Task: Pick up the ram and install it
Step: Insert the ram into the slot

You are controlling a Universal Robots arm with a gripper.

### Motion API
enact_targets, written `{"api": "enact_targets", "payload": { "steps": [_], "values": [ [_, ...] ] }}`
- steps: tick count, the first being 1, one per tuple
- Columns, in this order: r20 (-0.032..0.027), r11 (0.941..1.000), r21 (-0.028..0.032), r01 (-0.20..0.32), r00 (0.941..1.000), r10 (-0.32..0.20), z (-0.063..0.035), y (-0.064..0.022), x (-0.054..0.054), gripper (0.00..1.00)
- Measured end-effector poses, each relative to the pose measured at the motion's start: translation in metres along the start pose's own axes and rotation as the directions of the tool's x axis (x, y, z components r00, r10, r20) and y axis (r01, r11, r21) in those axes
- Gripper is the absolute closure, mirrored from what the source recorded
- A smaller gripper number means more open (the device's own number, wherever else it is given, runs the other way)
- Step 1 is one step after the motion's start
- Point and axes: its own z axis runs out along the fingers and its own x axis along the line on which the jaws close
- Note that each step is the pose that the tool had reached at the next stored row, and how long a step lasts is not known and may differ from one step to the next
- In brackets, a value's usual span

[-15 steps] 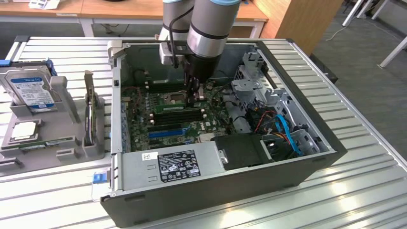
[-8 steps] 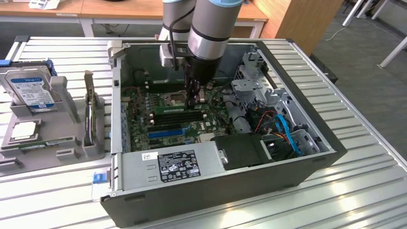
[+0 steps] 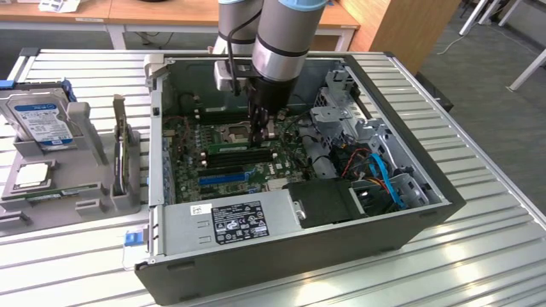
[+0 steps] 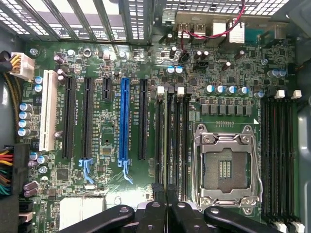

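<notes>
The ram [image 3: 234,148] is a thin green stick lying along one of the memory slots [image 4: 172,145] on the motherboard [image 4: 107,189], inside the open computer case [image 3: 298,275]. My gripper [image 3: 263,135] reaches straight down into the case at the end of that stick towards the exterior view's right. In the wrist view, my gripper [image 4: 165,201] has its black fingers drawn together over one end of the slot row. I cannot tell whether the fingertips touch the ram. Seen edge-on from the wrist, the stick is hard to tell apart from the slots.
The CPU socket [image 4: 224,167] lies beside the slots, with a blue expansion slot [image 4: 124,121] on the other side. The power supply [image 3: 230,220] and the drive cage [image 3: 341,115] crowd the case. At the exterior view's left, a grey fixture [image 3: 85,192] holds a hard drive [image 3: 38,118] and an upright card [image 3: 119,147].
</notes>
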Motion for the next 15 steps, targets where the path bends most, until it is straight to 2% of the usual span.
{"api": "enact_targets", "payload": {
  "steps": [10, 15],
  "values": [
    [-0.0002, 1.0, -0.0001, 0.0, 1.0, 0.0, 0.0094, -0.0005, 0.0005, 0.88],
    [-0.0003, 1.0, -0.0001, 0.0, 1.0, 0.0, 0.0098, -0.0004, 0.0005, 0.88]
  ]
}}
